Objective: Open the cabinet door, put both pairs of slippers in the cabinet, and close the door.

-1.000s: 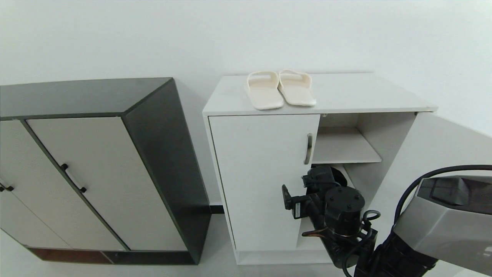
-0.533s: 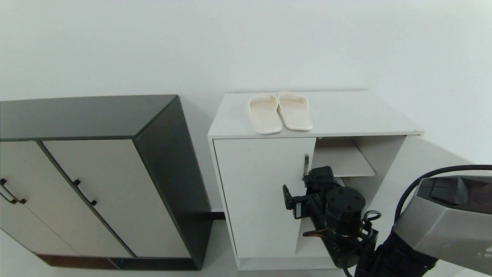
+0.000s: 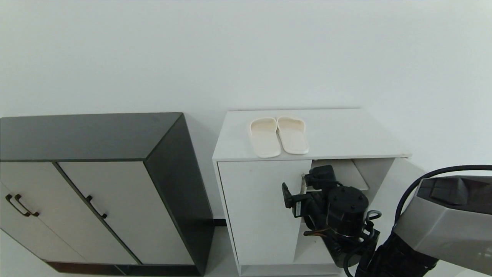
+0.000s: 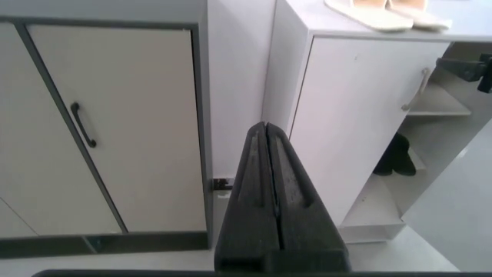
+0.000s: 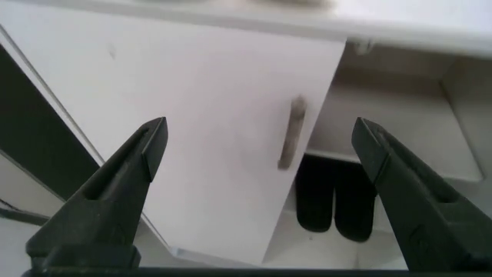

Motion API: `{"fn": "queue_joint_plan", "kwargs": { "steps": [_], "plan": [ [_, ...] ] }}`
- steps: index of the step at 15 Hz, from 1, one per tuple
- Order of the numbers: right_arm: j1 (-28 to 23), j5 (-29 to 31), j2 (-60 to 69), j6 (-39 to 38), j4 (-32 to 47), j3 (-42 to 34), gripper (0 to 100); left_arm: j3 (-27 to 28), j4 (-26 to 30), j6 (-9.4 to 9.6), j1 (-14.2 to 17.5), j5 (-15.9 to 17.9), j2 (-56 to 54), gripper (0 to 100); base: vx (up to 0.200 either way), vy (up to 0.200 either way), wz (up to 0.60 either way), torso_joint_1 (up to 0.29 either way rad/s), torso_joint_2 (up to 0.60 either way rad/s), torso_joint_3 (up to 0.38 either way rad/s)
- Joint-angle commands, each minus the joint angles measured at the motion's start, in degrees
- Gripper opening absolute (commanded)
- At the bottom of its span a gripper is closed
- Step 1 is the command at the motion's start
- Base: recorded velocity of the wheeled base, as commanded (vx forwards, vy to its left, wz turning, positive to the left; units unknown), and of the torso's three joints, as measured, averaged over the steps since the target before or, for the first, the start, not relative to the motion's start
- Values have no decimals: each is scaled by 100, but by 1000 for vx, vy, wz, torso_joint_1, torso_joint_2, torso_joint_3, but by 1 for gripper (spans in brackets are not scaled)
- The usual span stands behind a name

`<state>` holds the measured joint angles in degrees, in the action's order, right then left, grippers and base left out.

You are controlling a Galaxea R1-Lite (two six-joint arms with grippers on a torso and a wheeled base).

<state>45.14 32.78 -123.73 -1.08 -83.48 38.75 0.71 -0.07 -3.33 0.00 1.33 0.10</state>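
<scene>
A pair of cream slippers (image 3: 278, 136) lies on top of the white cabinet (image 3: 346, 134). The cabinet's left door (image 3: 257, 207) is closed and its right half stands open. A pair of black slippers (image 5: 334, 201) sits on the lower shelf inside. My right gripper (image 3: 303, 185) is open in front of the door's metal handle (image 5: 290, 142), which lies between its fingers without being touched. My left gripper (image 4: 266, 135) is shut on nothing, low in front of the gap between the two cabinets. The left wrist view also catches the cream slippers (image 4: 384, 11) and the black slippers (image 4: 396, 154).
A dark cabinet (image 3: 96, 134) with pale doors and black handles stands close to the left of the white one. A white wall is behind both. An inner shelf (image 3: 340, 173) divides the open right half.
The whole head picture has slid downward, so the camera has moved. Against the cabinet, my right gripper has risen from the lower compartment to the height of the door handle.
</scene>
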Motion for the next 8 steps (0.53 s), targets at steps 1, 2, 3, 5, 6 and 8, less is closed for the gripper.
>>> {"fn": "queue_joint_plan", "kwargs": {
  "steps": [1, 2, 3, 5, 6, 8],
  "plan": [
    [-5, -132, -10, 29, -89, -96, 100, 0, -1, -1, 0, -1, -1, 0, 0, 0, 0, 256, -603, -334],
    [-5, -193, -10, 179, -160, -175, 100, 8, -1, -1, 0, -1, -1, 0, 0, 0, 0, 217, -515, -276],
    [-5, -219, -28, 311, -292, -228, 100, 0, -1, -1, 0, -1, -1, 0, 0, 0, 0, 110, -242, -129],
    [3, -703, 209, 504, -652, -536, 100, 8, -1, 8, 0, -1, -1, 0, 0, 0, 0, 25, -47, -28],
    [-5, -738, 403, 592, -256, -439, 100, 8, -1, 8, 0, -1, -1, 0, 0, 0, 0, 0, 0, 0],
    [109, -747, 1027, 82, 1958, 361, 100, 8, -10, 8, 0, -1, -1, 0, 0, 0, 0, 0, 0, 0]
  ]
}}
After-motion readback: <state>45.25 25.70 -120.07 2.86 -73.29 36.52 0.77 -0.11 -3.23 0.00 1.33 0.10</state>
